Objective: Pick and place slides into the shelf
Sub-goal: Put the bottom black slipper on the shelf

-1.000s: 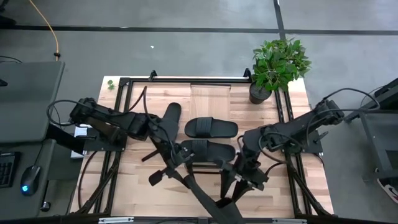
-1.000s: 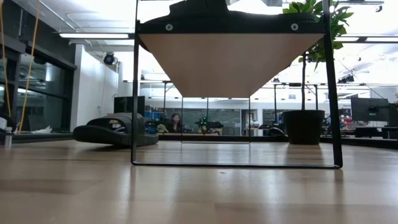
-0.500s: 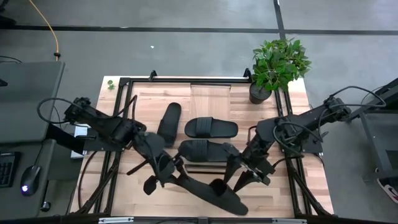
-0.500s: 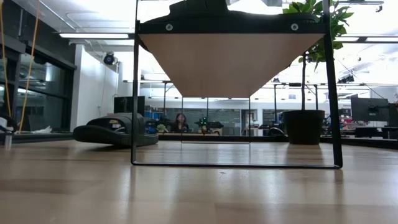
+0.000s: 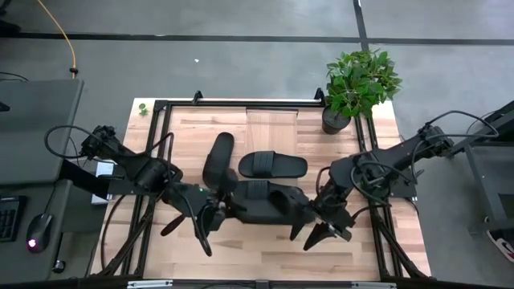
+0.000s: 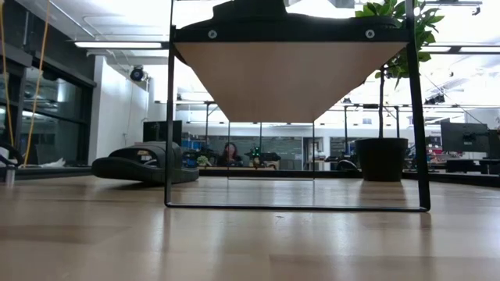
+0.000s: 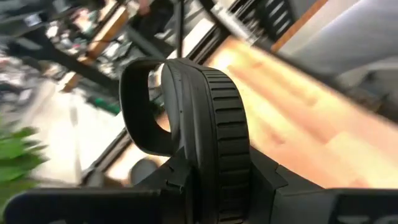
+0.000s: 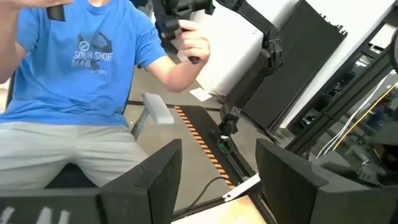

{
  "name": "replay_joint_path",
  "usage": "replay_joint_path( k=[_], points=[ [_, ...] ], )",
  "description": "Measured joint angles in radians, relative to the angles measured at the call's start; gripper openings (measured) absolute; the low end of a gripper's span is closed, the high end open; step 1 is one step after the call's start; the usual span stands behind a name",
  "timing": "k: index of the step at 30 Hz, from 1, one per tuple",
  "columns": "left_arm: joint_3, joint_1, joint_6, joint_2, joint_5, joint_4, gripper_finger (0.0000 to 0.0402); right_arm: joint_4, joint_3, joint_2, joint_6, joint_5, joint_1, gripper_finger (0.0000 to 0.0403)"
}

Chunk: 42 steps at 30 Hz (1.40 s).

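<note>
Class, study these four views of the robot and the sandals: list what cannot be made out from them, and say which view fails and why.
- Shelf top: low view sees only its underside.
- Held slide: left wrist view cuts off its near end; blurred background.
- Left gripper: high view, fingers lost among dark slides.
- Right gripper: faces a person; the table stays nearly unseen.
- Fourth slide: not clearly separable.

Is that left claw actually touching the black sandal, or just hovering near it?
Touching. In the left wrist view the left gripper is clamped on the sandal's ribbed sole edge, which sits directly between its fingers.
</note>
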Motion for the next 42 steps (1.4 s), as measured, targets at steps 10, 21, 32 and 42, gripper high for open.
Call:
replay_joint_path(
  k=[10,21,32,42],
  points=[
    [0.000,0.000,0.201,0.000,-0.222,-0.011,0.0078,-0.028,0.000,0.002,0.020,-0.001,0.001,0.0195],
    [0.001,0.117,0.213,-0.096,-0.221,-0.098,0.0078,-0.028,-0.001,0.023,0.005,-0.004,0.001,0.0195],
    [0.001,0.288,0.228,-0.191,0.031,-0.154,0.0062,-0.028,-0.001,0.023,-0.010,-0.006,0.001,0.0195],
    [0.001,0.427,0.304,-0.192,0.167,-0.189,0.0067,-0.048,-0.001,0.023,-0.040,-0.006,0.001,0.0195]
  ],
)
